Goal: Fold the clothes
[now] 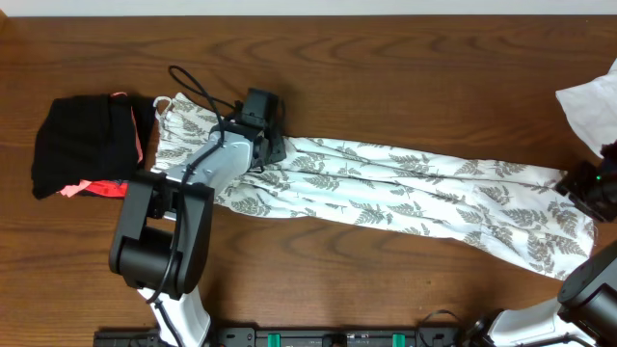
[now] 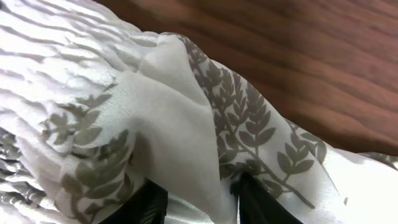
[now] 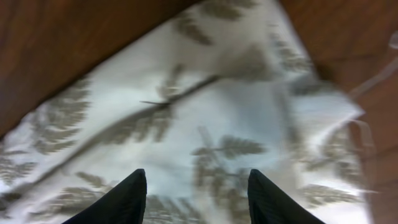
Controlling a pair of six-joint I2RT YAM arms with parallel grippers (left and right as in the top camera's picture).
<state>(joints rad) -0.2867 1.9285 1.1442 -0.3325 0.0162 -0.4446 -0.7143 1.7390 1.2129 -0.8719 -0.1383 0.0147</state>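
The dress (image 1: 405, 188), white with a grey-green fern print, lies stretched in a long band across the wooden surface (image 1: 386, 58). It runs from upper left down toward the lower right, wrinkled lengthwise along its middle. Its left end sits just beside a black bundle (image 1: 87, 145) with coral-pink trim, and a thin white strap (image 1: 162, 101) curls out near that end. A plain white cloth (image 1: 590, 96) lies at the right edge of the surface, apart from the dress.

The left arm (image 1: 217, 164) reaches over the left part of the dress, with its black head at the upper edge of the fabric. In the left wrist view the left fingers (image 2: 146, 205) stand part-way apart, and a raised fold of the dress (image 2: 93, 93) fills the gap between them and hides their tips. I cannot tell whether they are gripping that fold or only pushing into it. Bare wood shows beyond the fold.

The right arm's head (image 1: 590, 188) is at the far right end of the dress. In the blurred right wrist view the right fingers (image 3: 130, 199) are part-way apart and released, with nothing between them. The printed fabric (image 3: 186, 112) lies flat below them, its edge running diagonally against the wood
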